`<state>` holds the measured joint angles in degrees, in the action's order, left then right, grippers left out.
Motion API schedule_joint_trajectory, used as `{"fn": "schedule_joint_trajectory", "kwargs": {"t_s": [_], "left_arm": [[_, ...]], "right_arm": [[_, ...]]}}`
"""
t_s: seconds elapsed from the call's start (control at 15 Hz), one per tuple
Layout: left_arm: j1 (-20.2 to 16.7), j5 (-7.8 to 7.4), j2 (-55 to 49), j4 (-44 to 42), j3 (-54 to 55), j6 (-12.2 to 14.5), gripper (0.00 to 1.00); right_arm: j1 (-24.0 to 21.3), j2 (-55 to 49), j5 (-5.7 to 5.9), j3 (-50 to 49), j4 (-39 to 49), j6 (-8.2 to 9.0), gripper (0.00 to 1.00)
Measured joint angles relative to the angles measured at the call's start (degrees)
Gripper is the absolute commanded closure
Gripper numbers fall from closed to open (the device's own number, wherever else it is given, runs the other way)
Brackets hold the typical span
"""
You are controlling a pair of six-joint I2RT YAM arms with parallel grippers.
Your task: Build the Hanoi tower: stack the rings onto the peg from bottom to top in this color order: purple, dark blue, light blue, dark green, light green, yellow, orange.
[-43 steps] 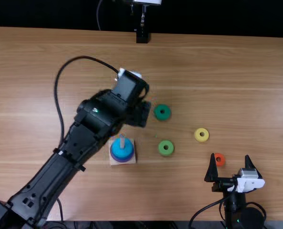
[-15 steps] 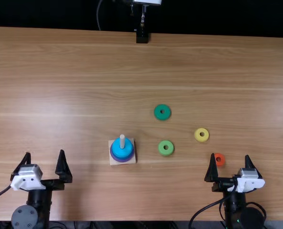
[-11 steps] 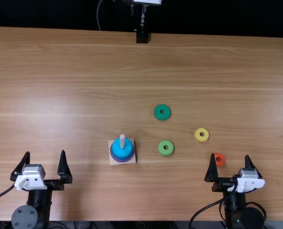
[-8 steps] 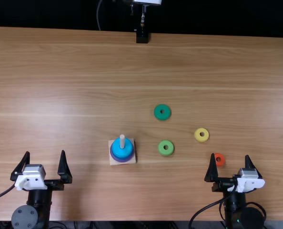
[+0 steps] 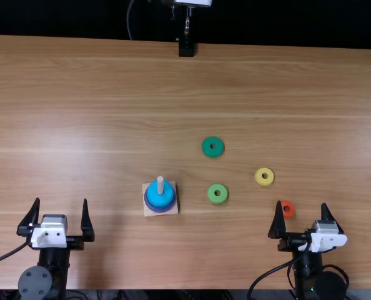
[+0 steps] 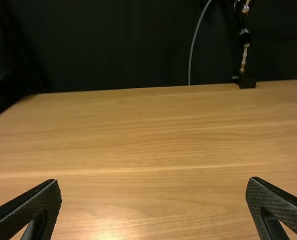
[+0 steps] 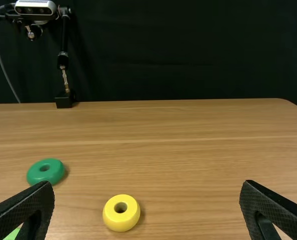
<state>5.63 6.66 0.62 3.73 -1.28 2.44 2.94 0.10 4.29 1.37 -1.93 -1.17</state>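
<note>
Currently we log left gripper [image 5: 61, 200] and right gripper [image 5: 301, 204] agape, empty; dark green ring [image 5: 213, 153] beyond their jaws, between them. We judge it light, stiff, slippery: pinch its outside.

Lit bright in top view, w/ soft glare on surface [image 5: 110, 94] mid-L, faint shadow lower L; reads near-black along top edge. Glares at bottom, L of ctr, in L wrist view. Shades softly beside yellow ring [image 7: 121, 220] in R wrist view.
</note>
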Motion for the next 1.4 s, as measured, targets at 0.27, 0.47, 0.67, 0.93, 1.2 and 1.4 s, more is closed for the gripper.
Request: {"fn": "schedule_joint_trajectory", "kwargs": {"t_s": [0.27,0.47,0.67,0.93,1.2,1.4], "left_arm": [[0.0,0.02,0.0,0.0,0.0,2.3,0.0],[0.0,0.02,0.0,0.0,0.0,2.6,0.0],[0.0,0.04,0.0,0.0,0.0,2.9,0.0],[0.0,0.02,0.0,0.0,0.0,3.0,0.0],[0.0,0.02,0.0,0.0,0.0,3.2,0.0],[0.0,0.04,0.0,0.0,0.0,3.3,0.0]], "right_arm": [[0.0,0.0,0.0,0.0,0.0,0.0,0.0],[0.0,0.0,0.0,0.0,0.0,-0.02,0.0],[0.0,0.0,0.0,0.0,0.0,-0.02,0.0],[0.0,0.0,0.0,0.0,0.0,0.0,0.0],[0.0,0.0,0.02,0.0,0.0,0.04,0.0],[0.0,0.0,-0.02,0.0,0.4,0.02,0.0]]}}
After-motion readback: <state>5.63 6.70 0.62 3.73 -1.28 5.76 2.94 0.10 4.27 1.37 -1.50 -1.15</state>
